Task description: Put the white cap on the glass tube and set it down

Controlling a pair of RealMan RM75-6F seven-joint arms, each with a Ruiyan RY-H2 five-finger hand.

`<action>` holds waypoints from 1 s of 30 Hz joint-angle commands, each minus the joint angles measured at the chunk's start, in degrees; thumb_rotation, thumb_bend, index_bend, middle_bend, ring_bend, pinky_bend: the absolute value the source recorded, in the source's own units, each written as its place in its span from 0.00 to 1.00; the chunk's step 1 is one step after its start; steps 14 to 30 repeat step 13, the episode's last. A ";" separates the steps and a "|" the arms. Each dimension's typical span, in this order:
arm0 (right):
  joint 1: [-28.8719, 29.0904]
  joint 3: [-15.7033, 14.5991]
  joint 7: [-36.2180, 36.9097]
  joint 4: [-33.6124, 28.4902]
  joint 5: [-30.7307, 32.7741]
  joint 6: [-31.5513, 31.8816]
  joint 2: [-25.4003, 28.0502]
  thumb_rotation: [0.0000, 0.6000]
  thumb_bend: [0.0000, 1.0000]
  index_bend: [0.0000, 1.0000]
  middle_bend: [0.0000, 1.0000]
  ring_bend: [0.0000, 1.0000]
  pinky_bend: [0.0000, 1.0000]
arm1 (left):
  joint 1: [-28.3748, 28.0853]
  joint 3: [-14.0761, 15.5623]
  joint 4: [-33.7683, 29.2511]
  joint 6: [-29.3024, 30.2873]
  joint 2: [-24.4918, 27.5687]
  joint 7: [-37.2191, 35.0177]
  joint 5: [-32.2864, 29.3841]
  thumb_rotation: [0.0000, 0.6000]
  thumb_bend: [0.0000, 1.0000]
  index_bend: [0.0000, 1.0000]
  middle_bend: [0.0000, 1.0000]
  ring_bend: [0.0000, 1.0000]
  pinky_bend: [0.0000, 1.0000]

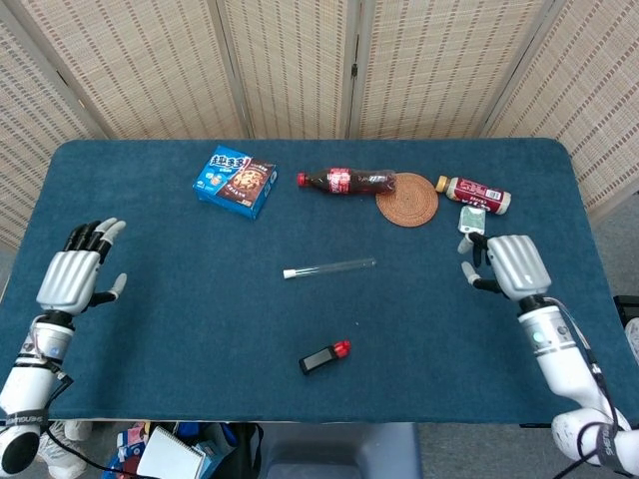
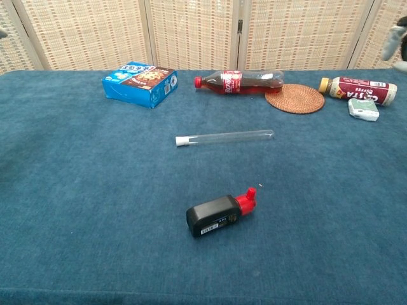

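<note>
The glass tube (image 1: 334, 266) (image 2: 229, 136) lies flat on the blue table near its middle, with the white cap (image 1: 288, 272) (image 2: 181, 141) on its left end. Nothing touches it. My left hand (image 1: 75, 276) hovers far to the left near the table's edge, holding nothing, fingers extended. Over at the right side, well away from the tube, my right hand (image 1: 509, 265) holds nothing, its fingers loosely spread. In the chest view only a fingertip of the right hand (image 2: 399, 35) shows at the top right corner.
A black device with a red tip (image 1: 324, 356) (image 2: 220, 213) lies in front of the tube. Along the back are a blue snack box (image 1: 236, 181), a cola bottle (image 1: 349, 181), a woven coaster (image 1: 407, 199), a small drink bottle (image 1: 477, 193) and a small packet (image 1: 472, 220).
</note>
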 commanded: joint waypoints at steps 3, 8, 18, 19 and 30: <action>-7.75 -4.28 2.14 -3.03 -4.72 8.12 3.68 1.00 0.39 0.46 0.51 0.47 0.67 | 5.63 1.75 -0.29 6.43 0.94 -4.19 4.45 1.00 0.38 0.08 0.00 0.00 0.00; -12.55 -6.96 3.92 -2.81 -7.01 12.53 3.78 1.00 0.37 0.46 0.44 0.40 0.59 | 8.86 2.76 -0.96 10.02 1.19 -4.33 6.01 1.00 0.38 0.08 0.00 0.00 0.00; -18.88 -9.58 4.96 -3.41 -10.32 19.68 4.60 1.00 0.33 0.46 0.43 0.39 0.58 | 13.67 4.33 -1.28 16.71 -0.75 -4.91 10.08 1.00 0.38 0.07 0.00 0.00 0.00; -18.88 -9.58 4.96 -3.41 -10.32 19.68 4.60 1.00 0.33 0.46 0.43 0.39 0.58 | 13.67 4.33 -1.28 16.71 -0.75 -4.91 10.08 1.00 0.38 0.07 0.00 0.00 0.00; -18.88 -9.58 4.96 -3.41 -10.32 19.68 4.60 1.00 0.33 0.46 0.43 0.39 0.58 | 13.67 4.33 -1.28 16.71 -0.75 -4.91 10.08 1.00 0.38 0.07 0.00 0.00 0.00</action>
